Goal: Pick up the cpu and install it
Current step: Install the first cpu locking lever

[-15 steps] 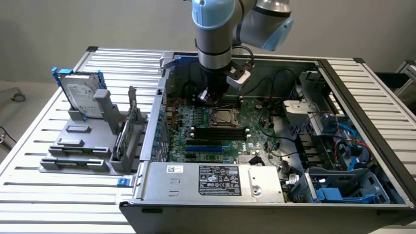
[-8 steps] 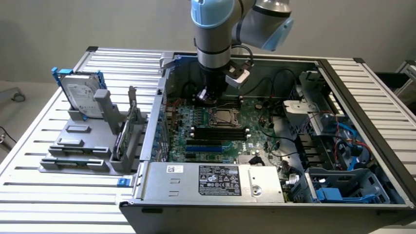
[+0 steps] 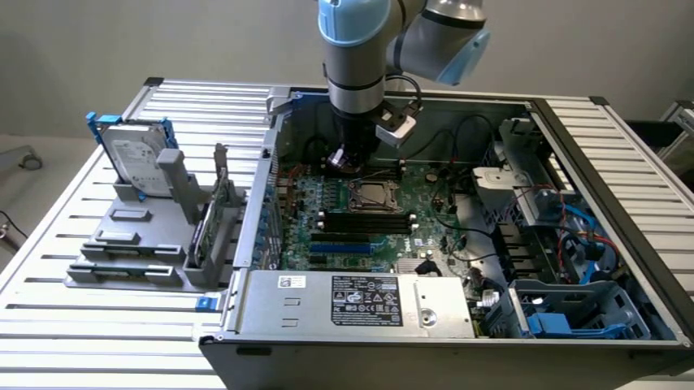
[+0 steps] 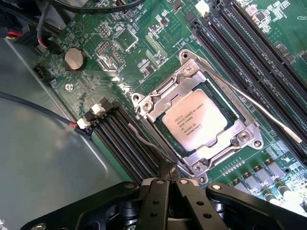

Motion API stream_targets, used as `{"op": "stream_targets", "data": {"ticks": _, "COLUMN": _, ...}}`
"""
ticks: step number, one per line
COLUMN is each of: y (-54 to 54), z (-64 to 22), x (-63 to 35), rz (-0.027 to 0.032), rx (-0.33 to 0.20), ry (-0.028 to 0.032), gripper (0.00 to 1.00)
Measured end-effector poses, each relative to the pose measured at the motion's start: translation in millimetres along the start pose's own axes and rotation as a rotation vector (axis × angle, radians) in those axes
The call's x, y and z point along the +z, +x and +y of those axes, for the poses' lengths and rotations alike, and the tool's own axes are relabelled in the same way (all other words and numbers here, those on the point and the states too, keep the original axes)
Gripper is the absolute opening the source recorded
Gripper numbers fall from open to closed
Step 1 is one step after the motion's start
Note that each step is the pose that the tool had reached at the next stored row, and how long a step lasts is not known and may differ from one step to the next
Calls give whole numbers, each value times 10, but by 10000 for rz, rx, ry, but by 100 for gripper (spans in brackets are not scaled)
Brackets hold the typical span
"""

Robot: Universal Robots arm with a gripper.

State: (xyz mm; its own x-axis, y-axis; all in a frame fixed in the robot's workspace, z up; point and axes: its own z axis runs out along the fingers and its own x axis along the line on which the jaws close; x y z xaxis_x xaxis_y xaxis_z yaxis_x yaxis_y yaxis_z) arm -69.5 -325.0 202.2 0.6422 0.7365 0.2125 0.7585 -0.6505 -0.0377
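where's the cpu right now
The cpu sits inside the metal-framed socket on the green motherboard, between two banks of black memory slots. In the exterior view that is mid-case, close beside the shut gripper.

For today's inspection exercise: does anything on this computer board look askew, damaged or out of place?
Nothing stands out. The chip looks flat and square inside its socket frame, and the shut pincer is by one corner of the frame.

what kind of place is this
Probably a robotics lab bench for PC assembly: a robot arm reaches into an open computer case on a slatted metal table, parts rack alongside.
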Motion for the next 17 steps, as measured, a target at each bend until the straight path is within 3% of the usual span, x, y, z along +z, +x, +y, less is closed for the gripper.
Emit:
{"op": "stream_targets", "data": {"ticks": 5, "y": -1, "z": 0, "x": 4, "rz": -43, "rx": -18, "ry": -31, "gripper": 11}}
{"op": "stream_targets", "data": {"ticks": 17, "y": 17, "z": 27, "x": 27, "rz": -60, "rx": -125, "ry": -22, "gripper": 11}}
